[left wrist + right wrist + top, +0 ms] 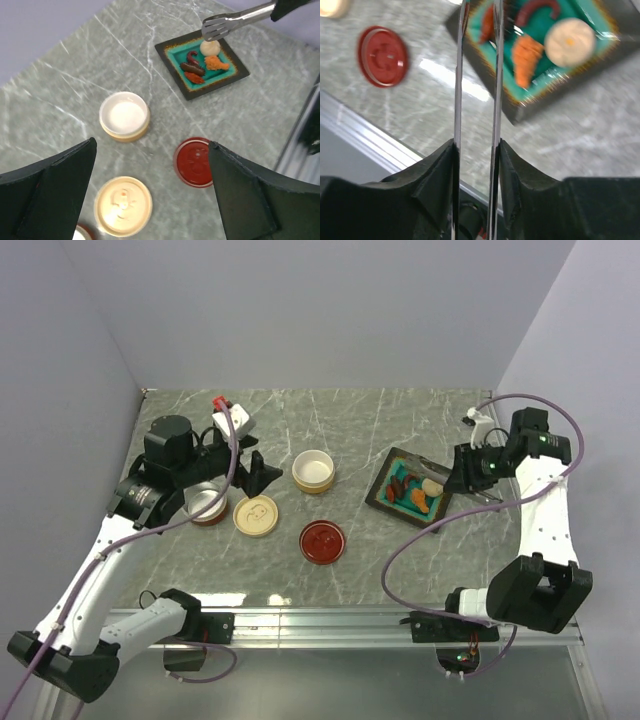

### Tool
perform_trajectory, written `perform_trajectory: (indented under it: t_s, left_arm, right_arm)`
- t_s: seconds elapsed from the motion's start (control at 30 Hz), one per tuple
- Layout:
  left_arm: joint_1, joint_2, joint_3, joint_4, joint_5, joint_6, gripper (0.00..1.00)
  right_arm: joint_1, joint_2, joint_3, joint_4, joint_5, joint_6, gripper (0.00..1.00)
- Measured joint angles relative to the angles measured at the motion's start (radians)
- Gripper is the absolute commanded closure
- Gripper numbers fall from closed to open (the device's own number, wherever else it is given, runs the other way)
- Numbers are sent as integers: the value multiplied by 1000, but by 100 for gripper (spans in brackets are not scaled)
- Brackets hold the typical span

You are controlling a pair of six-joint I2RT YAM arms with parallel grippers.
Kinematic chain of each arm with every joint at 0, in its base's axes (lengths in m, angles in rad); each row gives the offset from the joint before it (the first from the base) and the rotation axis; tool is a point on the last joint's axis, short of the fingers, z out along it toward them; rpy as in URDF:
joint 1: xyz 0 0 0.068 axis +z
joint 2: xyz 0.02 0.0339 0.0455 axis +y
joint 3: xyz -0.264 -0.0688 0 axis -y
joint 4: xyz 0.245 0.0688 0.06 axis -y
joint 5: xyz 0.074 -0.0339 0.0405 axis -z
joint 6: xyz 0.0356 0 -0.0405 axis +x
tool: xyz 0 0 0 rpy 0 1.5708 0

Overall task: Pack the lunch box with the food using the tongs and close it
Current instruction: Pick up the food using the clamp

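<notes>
- Your left tool sits nearest the lens in its wrist view: jaws spread wide, released, nothing between them, hanging above the counter.
- Under your left arm, a red-brown round container stands open, metal showing inside.
- Just beside it to the right, a tan lid lies flat on the counter.
- Further back and right, a tan round container stands upright and open, pale inside, no pieces in it.
- Nearer the arms, a red lid lies flat, apart from both containers.
- Right of centre, a dark-rimmed square plate with a teal middle carries all the food: the orange piece, a pale round piece, a dark brown piece, and reddish bits beside it.
- The tongs reach over the plate's far edge, tips just by the pale round piece; you cannot tell whether they touch.
- Your right tool is clenched on the tongs, one finger pressing each slender arm.
</notes>
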Motion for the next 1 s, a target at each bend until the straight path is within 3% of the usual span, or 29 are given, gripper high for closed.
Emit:
perform_trajectory:
  t_s: [0.2, 0.43, 1.0]
  left_arm:
    - [112, 1, -38, 10, 102, -133, 0]
    - [143, -7, -77, 54, 148, -211, 1]
    - [156, -17, -85, 42, 163, -219, 1]
  right_arm:
    - [-48, -7, -1, -16, 97, -28, 47]
    - [-54, -26, -32, -2, 197, -29, 41]
    - [-55, 79, -49, 148, 280, 17, 35]
